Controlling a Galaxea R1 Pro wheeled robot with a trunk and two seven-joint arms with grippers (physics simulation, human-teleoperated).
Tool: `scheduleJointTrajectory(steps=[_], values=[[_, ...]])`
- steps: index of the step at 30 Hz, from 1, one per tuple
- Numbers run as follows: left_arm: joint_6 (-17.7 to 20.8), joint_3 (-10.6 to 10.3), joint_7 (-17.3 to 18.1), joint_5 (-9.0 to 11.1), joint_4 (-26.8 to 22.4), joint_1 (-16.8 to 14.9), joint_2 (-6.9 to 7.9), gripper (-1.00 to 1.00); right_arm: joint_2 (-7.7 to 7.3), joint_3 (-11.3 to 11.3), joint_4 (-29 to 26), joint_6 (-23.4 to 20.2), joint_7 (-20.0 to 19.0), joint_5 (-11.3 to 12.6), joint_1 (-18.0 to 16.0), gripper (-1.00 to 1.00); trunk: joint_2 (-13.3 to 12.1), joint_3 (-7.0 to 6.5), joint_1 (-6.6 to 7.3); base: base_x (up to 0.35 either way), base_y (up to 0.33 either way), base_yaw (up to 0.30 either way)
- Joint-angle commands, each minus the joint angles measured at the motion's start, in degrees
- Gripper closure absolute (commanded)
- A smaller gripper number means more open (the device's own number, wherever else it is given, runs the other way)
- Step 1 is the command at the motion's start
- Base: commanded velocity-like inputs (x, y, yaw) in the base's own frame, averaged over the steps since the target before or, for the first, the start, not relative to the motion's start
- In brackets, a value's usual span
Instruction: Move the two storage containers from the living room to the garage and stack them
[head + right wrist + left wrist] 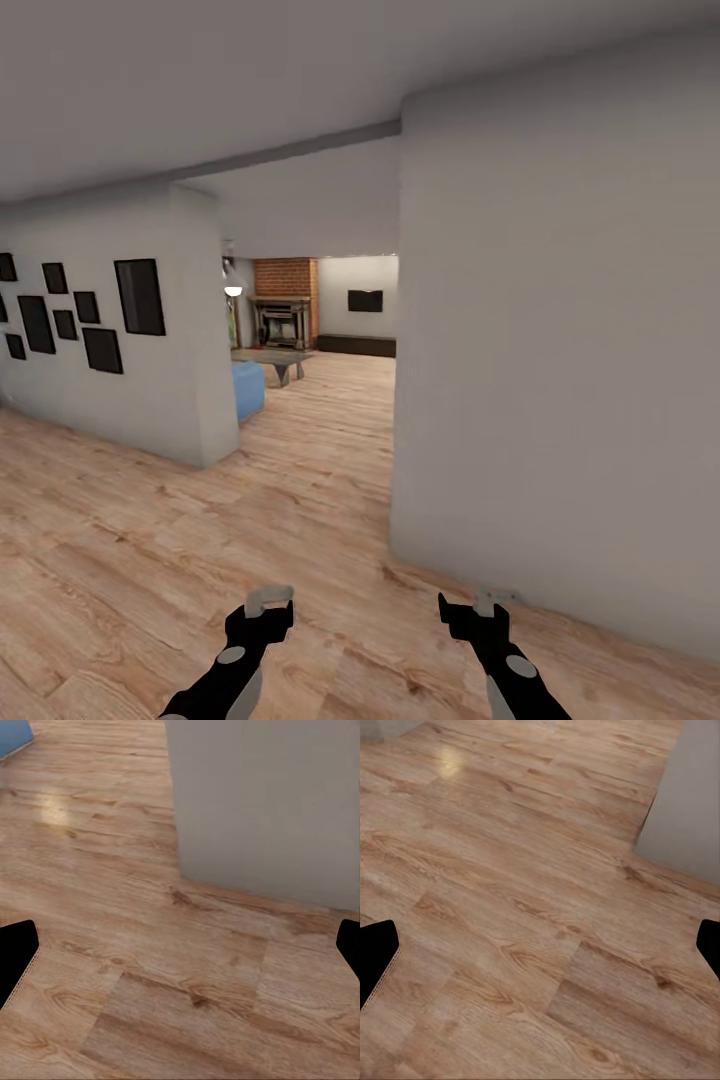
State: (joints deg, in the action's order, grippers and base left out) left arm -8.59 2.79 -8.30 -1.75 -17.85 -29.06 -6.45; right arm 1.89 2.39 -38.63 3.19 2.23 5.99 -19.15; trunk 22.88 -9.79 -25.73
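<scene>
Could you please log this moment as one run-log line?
phase: in transit | floor: light wood plank floor | ahead: red brick fireplace, blue sofa | left gripper: open, empty | right gripper: open, empty

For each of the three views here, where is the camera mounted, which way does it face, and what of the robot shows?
Head view: on the head, facing down a hallway toward the brick fireplace; left end effector and right end effector show, both open.
Left wrist view: on the left arm, aimed down at the wood floor; fingertips at the edges.
Right wrist view: on the right arm, facing the floor and grey wall.
Both wrist views share the floor and wall.
</scene>
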Motion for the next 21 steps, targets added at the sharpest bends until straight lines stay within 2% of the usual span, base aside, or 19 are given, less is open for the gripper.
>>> scheduleJointTrajectory(steps=[1, 9, 21], values=[[-0.2, 0.3, 0.0, -0.2, 0.1, 0.0, -0.05, -1.0, -0.05, 0.2, 0.0, 0.2, 0.2, 0.6, 0.0, -1.0, 0.0, 0.02, -0.05, 0.328, 0.0, 0.276], [-0.2, 0.3, 0.0, -0.2, 0.1, 0.0, -0.05, -1.0, -0.05, 0.2, 0.0, 0.2, 0.2, 0.6, 0.0, -1.0, 0.0, 0.02, -0.05, 0.328, 0.0, 0.066], [-0.3, 0.3, 0.0, -0.2, 0.1, 0.0, 0.01, -1.0, -0.05, 0.2, 0.0, 0.2, 0.2, 0.6, 0.0, -1.0, 0.0, 0.02, -0.05, 0.328, 0.0, 0.265]])
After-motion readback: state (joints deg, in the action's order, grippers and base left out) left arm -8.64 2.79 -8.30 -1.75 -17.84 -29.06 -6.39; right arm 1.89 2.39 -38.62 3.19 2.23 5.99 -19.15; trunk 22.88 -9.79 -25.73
